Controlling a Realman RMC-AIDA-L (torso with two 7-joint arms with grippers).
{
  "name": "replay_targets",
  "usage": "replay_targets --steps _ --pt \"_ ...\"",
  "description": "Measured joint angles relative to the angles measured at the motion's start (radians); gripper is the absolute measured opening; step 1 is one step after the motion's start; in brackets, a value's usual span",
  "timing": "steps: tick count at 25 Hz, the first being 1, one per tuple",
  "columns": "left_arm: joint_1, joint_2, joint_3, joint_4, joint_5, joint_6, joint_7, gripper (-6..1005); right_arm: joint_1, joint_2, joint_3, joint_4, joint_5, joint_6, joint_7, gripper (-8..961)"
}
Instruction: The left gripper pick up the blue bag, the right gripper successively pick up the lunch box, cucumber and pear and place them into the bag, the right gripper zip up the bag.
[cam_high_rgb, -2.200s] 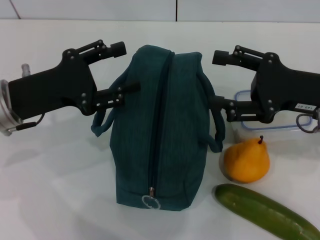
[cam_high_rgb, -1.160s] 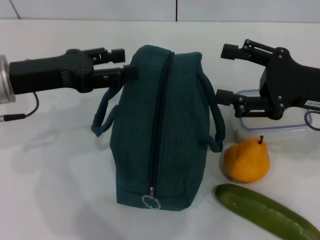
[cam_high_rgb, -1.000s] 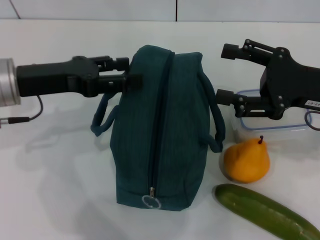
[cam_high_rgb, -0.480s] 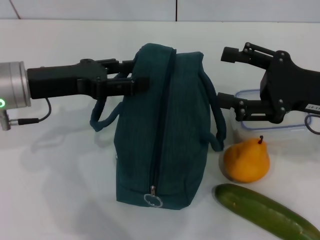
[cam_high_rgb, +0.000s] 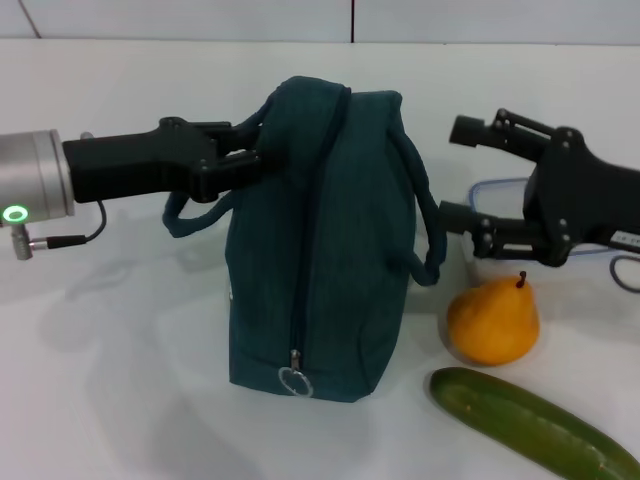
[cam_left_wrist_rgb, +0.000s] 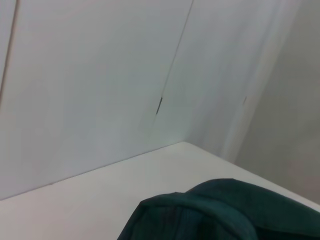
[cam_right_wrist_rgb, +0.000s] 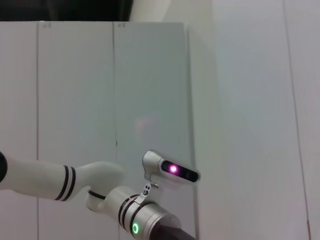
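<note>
The blue bag stands mid-table in the head view, zipper open, silver ring pull at its near end. My left gripper comes in from the left and is closing on the bag's upper left edge, just above the left handle loop. The bag's top also fills the low part of the left wrist view. My right gripper hovers open to the right of the bag, near its right handle. Behind it lies the lunch box, partly hidden. The pear and cucumber lie at the front right.
The white table ends at a white panelled wall behind. The right wrist view shows only the wall and my left arm with its green light.
My left gripper turned, slid right to the bag and began closing on its top left edge. The bag rose a little and shifted. My right gripper drew slightly right.
</note>
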Motion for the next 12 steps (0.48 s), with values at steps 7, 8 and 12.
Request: replay_targets --steps 7,8,12 --pt "-0.031 -0.001 0.002 -0.059 0.004 -0.008 0.055 246 -0.067 0.063 0.121 0.080 0.030 -0.008 -0.005 869" --pt "-0.036 -0.001 0.002 -0.065 0.003 -0.009 0.063 222 -0.073 0.065 0.133 0.103 0.046 -0.016 -0.006 869" --pt "-0.043 -0.004 -0.002 -0.070 -0.004 -0.014 0.075 142 -0.070 0.066 0.141 0.214 0.135 -0.056 -0.006 869"
